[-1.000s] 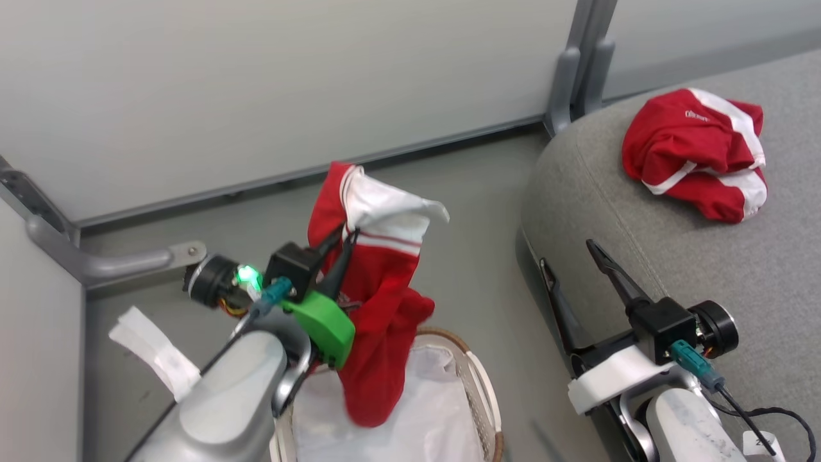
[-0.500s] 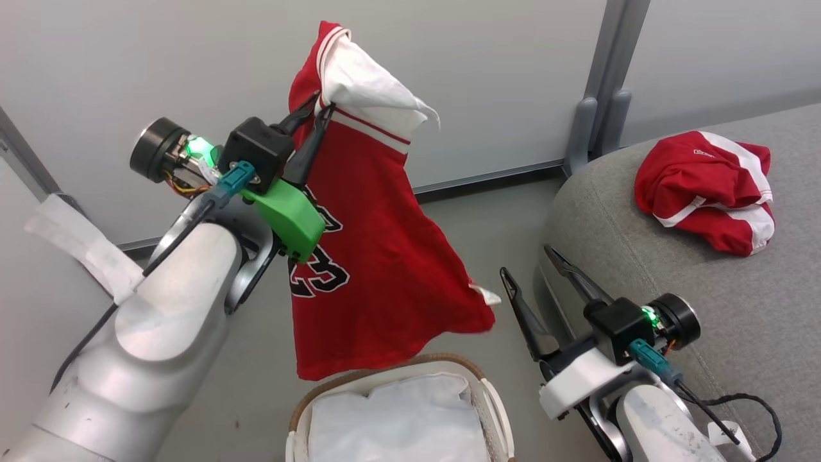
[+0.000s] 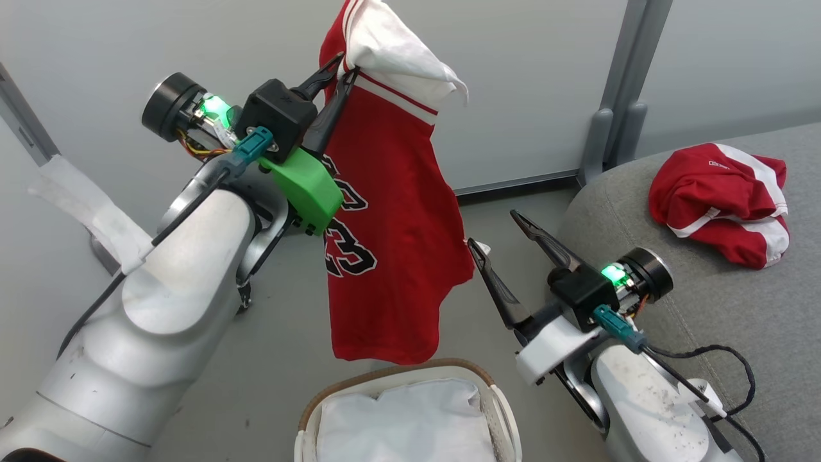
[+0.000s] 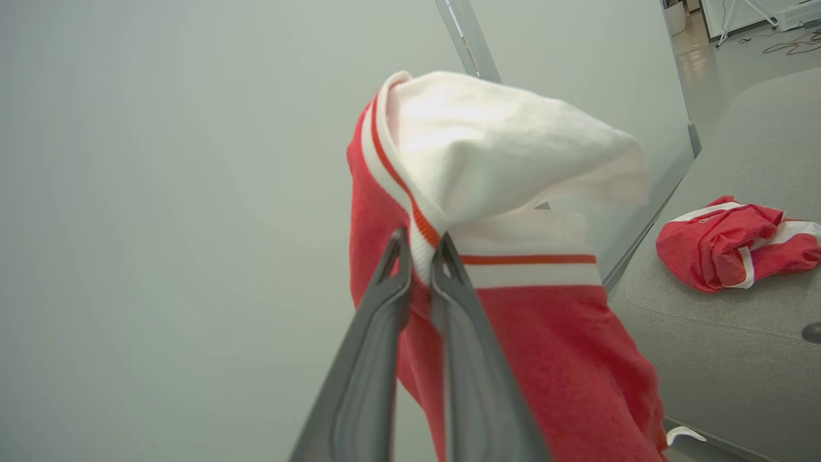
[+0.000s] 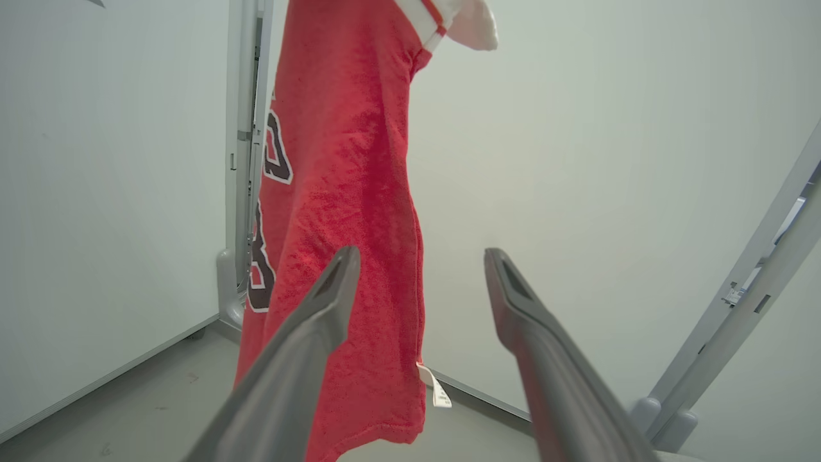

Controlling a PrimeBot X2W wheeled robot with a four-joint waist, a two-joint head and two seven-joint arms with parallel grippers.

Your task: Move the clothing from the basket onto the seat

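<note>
Spotter: Jersey [image 3: 391, 212] hangs at upper centre, above the basket [image 3: 333, 394] at the bottom edge. Left gripper [image 3: 345, 66] pinches its white-trimmed top.

Planner: Carrying step, I'd judge. Long axis vertical, hem down. Next, close the right gripper on its lower part and let go with the left. Right gripper [image 3: 492, 228] is spread, empty.

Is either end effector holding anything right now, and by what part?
The left end effector pinches the red numbered fabric jersey by its white-striped top trim. The right end effector is open, empty.
</note>
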